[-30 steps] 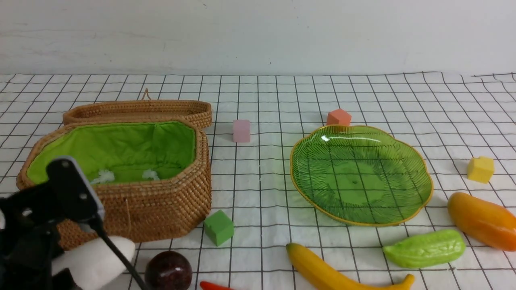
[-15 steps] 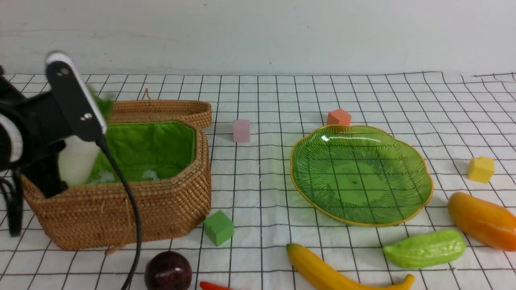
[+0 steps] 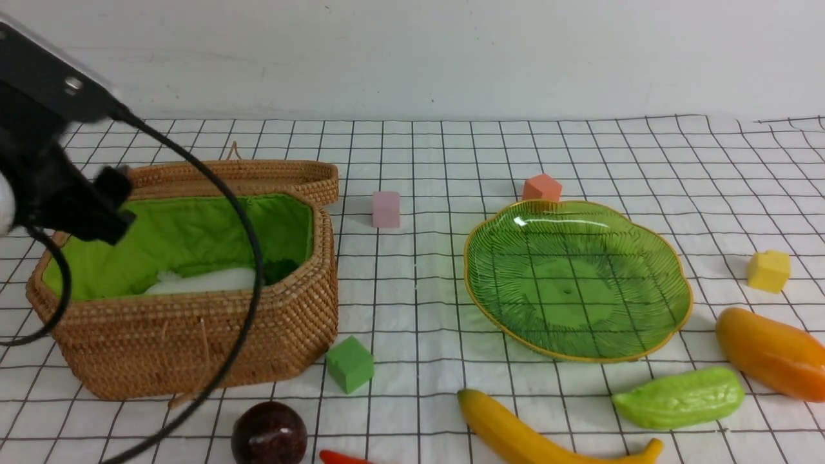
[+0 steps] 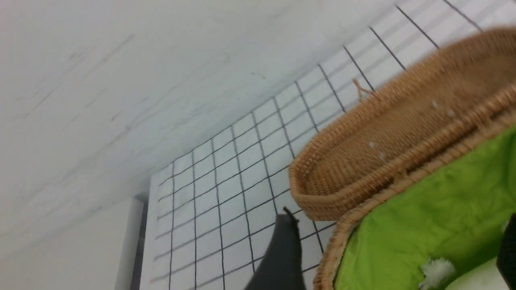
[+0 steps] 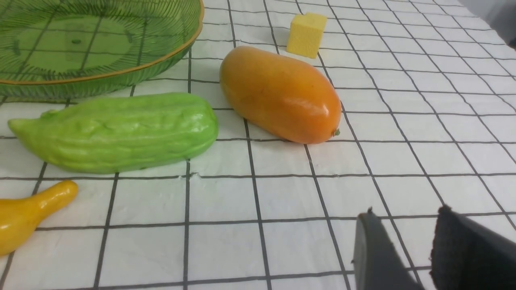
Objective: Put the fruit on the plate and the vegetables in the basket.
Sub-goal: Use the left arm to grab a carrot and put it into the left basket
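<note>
The wicker basket point(image 3: 193, 341) with green lining holds the white oblong vegetable point(image 3: 206, 281), lying flat with its leaves to the right. My left gripper point(image 4: 399, 219) hangs open above the basket's left end, its fingers point(image 4: 282, 253) wide apart and empty. The green plate point(image 3: 490, 290) is bare. The banana point(image 3: 515, 433), bumpy gourd point(image 3: 677, 397), mango point(image 3: 770, 353), maroon fruit point(image 3: 269, 433) and chili point(image 3: 341, 458) lie on the cloth. My right gripper point(image 5: 407, 215) hovers low over the cloth near the mango point(image 5: 280, 94) and gourd point(image 5: 117, 131), jaws apart, holding nothing.
The basket lid point(image 3: 225, 177) lies open behind the basket. Small cubes stand about: green point(image 3: 349, 364), pink point(image 3: 385, 209), orange point(image 3: 541, 188) and yellow point(image 3: 768, 270). A black cable point(image 3: 248, 258) from the left arm hangs across the basket front. A wall closes the back.
The left gripper lifted the white vegetable from the cloth in front of the basket, carried it over the basket and let it go; it now lies inside, and the arm has risen.
</note>
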{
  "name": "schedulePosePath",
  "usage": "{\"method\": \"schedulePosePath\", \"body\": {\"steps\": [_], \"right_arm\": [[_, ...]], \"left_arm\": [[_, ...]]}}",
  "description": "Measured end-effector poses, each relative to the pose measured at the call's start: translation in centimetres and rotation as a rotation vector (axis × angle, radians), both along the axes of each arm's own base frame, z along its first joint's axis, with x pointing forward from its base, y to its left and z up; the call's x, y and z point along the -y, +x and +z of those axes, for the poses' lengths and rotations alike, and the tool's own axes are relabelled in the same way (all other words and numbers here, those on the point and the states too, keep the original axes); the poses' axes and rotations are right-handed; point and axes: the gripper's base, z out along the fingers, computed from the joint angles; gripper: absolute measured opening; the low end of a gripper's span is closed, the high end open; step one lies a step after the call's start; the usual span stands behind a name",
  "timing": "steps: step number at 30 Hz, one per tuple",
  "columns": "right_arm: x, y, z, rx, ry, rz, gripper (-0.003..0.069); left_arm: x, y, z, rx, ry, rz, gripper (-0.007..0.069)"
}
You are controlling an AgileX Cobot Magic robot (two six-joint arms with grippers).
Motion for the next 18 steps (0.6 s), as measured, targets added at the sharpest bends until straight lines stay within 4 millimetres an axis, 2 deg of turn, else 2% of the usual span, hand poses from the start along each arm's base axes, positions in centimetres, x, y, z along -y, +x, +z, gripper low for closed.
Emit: {"method": "schedulePosePath", "body": {"steps": [2, 3, 4, 6, 7, 8, 9, 11, 12, 13, 14, 15, 17, 18], "right_arm": [[0.0, 0.0, 0.0, 0.0, 0.0, 0.0, 0.0242], [0.0, 0.0, 0.0, 0.0, 0.0, 0.0, 0.0242], [0.0, 0.0, 0.0, 0.0, 0.0, 0.0, 0.0242], [0.0, 0.0, 0.0, 0.0, 0.0, 0.0, 0.0242], [0.0, 0.0, 0.0, 0.0, 0.0, 0.0, 0.0242], [0.0, 0.0, 0.0, 0.0, 0.0, 0.0, 0.0242], [0.0, 0.0, 0.0, 0.0, 0.0, 0.0, 0.0242], [0.0, 0.0, 0.0, 0.0, 0.0, 0.0, 0.0242], [0.0, 0.0, 0.0, 0.0, 0.0, 0.0, 0.0242], [0.0, 0.0, 0.0, 0.0, 0.0, 0.0, 0.0242], [0.0, 0.0, 0.0, 0.0, 0.0, 0.0, 0.0242], [0.0, 0.0, 0.0, 0.0, 0.0, 0.0, 0.0242], [0.0, 0.0, 0.0, 0.0, 0.0, 0.0, 0.0242], [0.0, 0.0, 0.0, 0.0, 0.0, 0.0, 0.0242]], "left_arm": [[-1.5, -3.0, 1.8, 0.023, -0.216, 0.185, 0.0568], [-1.7, -3.2, 1.8, 0.019, -0.233, 0.201, 0.0561], [-2.4, -5.0, 2.0, -0.022, -0.353, 0.317, 0.0514], [-2.8, -6.6, 1.2, -0.137, -0.464, 0.439, 0.0462], [-2.6, -8.0, 0.1, -0.29, -0.542, 0.505, 0.0425], [-2.5, -8.1, -0.1, -0.315, -0.54, 0.503, 0.0417], [-1.6, -8.8, -1.3, -0.475, -0.607, 0.487, 0.0393], [0.0, -9.3, -2.4, -0.64, -0.678, 0.396, 0.0385], [1.2, -9.2, -2.7, -0.725, -0.724, 0.291, 0.0387], [2.3, -9.2, -2.8, -0.781, -0.788, 0.214, 0.0395], [2.4, -9.2, -2.7, -0.786, -0.799, 0.194, 0.0395], [3.9, -8.8, -2.7, -0.852, -0.843, 0.047, 0.0414], [5.5, -8.4, -2.5, -0.912, -0.867, -0.119, 0.0456], [6.7, -7.7, -2.4, -0.944, -0.816, -0.248, 0.0489]]}}
